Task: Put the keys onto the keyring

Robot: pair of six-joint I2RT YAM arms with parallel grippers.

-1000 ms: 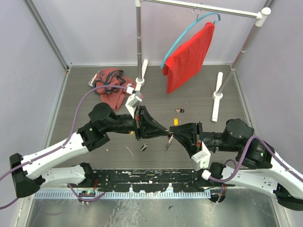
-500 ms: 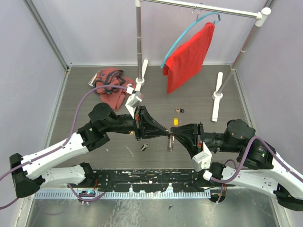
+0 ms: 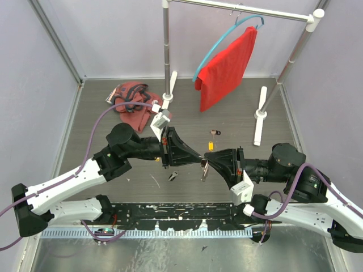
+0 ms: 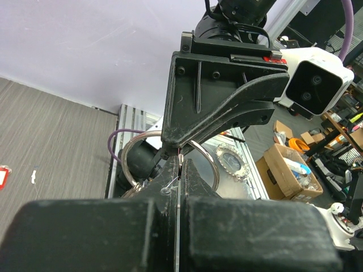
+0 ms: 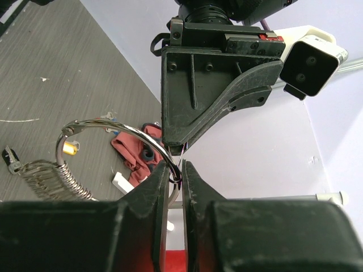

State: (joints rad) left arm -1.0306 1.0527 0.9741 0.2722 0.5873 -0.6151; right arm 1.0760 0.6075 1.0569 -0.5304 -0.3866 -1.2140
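**Tools meeting at the ring.** Your left tool (image 4: 178, 170), fingers pressed together, pinches the keyring (image 4: 209, 164), whose loops emerge on either side of its tip. Your right tool (image 5: 176, 170) meets it tip to tip above the desk (image 3: 238, 124). Its fingers stand a narrow gap apart with the ring's wire between them; you cannot tell whether they clamp it. On the desk nearby lie a yellow-tagged key (image 3: 210, 145) and a dark-tagged key (image 3: 172, 175).
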